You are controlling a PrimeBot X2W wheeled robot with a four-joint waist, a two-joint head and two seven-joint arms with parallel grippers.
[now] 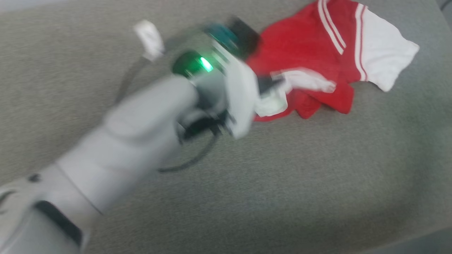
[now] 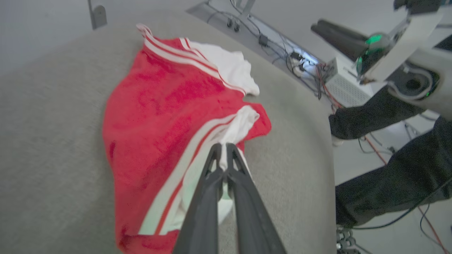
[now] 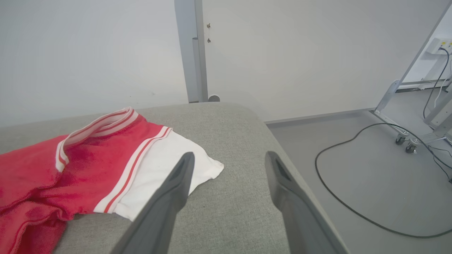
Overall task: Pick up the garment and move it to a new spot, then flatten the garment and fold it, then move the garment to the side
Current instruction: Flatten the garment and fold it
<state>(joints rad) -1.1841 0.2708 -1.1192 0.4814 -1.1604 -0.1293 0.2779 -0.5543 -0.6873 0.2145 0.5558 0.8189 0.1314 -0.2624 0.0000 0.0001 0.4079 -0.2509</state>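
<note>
Left hand (image 2: 223, 148) pinches the garment (image 2: 159, 106) (crumpled) on grey cushion (image 2: 53, 141) — right hand (image 3: 229, 158) wide.

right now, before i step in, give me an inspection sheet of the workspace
surface: grey fabric top
job's things: red and white jersey, crumpled on it
clutter: nothing seen
grippers: left gripper shut on a white fold of the jersey; right gripper open, near the white sleeve
cables: black cable looped on the floor; tangle of cables by a white box
surroundings: pale wall, grey post, wheeled frame
</note>
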